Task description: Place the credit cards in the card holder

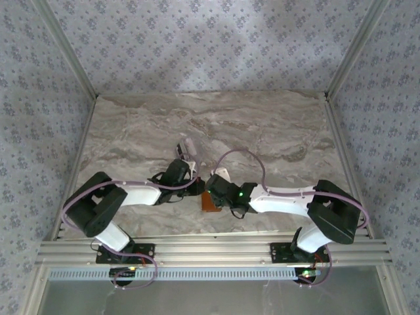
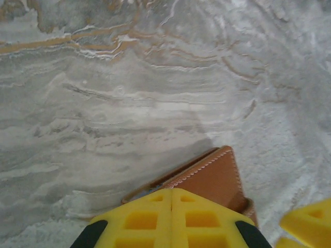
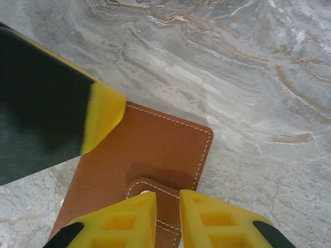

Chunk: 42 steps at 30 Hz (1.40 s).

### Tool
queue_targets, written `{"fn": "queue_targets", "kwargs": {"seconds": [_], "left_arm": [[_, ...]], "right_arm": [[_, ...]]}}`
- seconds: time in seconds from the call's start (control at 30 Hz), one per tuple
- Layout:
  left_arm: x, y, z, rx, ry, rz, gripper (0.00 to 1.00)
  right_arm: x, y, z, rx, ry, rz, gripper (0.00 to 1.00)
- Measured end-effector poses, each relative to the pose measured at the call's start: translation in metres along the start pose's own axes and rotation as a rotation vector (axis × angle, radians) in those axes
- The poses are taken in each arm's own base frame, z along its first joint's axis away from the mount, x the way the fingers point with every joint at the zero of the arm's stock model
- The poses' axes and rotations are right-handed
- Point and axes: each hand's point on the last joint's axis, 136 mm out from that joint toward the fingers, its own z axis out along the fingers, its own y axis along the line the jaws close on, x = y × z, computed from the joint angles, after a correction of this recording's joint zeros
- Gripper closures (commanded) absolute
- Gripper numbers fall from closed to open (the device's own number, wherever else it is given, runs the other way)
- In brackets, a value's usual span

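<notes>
Crowding card holder (image 3: 155, 144): left claw (image 2: 171, 194); right claw (image 3: 168, 199) | marble table (image 1: 262, 131) beneath

You can read no text, brand, number or sign in any of these views. The card holder (image 3: 155, 150) shows you only plain brown leather with a line of pale stitching, and no letters or logo can be made out on it.
</notes>
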Motion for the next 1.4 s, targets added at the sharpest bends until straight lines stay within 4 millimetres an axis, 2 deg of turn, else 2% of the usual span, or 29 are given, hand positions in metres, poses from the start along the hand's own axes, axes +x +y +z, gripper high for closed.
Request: {"fn": "queue_targets", "kwargs": {"seconds": [0.23, 0.33, 0.8, 0.9, 1.27, 1.4], "left_arm": [[-0.006, -0.006, 0.008, 0.032, -0.021, 0.006, 0.97], [-0.008, -0.007, 0.010, 0.038, -0.031, 0.007, 0.97], [-0.008, -0.006, 0.009, 0.048, -0.057, 0.002, 0.98], [-0.009, -0.005, 0.009, 0.043, -0.062, 0.002, 0.98], [-0.010, -0.002, 0.009, 0.035, -0.090, -0.011, 0.99], [-0.009, -0.002, 0.009, 0.040, -0.105, -0.018, 1.00]], "right_arm": [[0.013, 0.004, 0.016, 0.008, 0.060, -0.027, 0.68], [0.011, 0.006, 0.021, 0.015, 0.068, -0.038, 0.65], [0.007, 0.007, 0.031, 0.079, 0.036, -0.054, 0.66], [0.007, 0.008, 0.032, 0.092, 0.020, -0.057, 0.70], [0.001, 0.009, 0.031, 0.097, -0.021, -0.034, 1.00], [-0.002, 0.004, 0.025, 0.098, -0.025, -0.033, 1.00]]}}
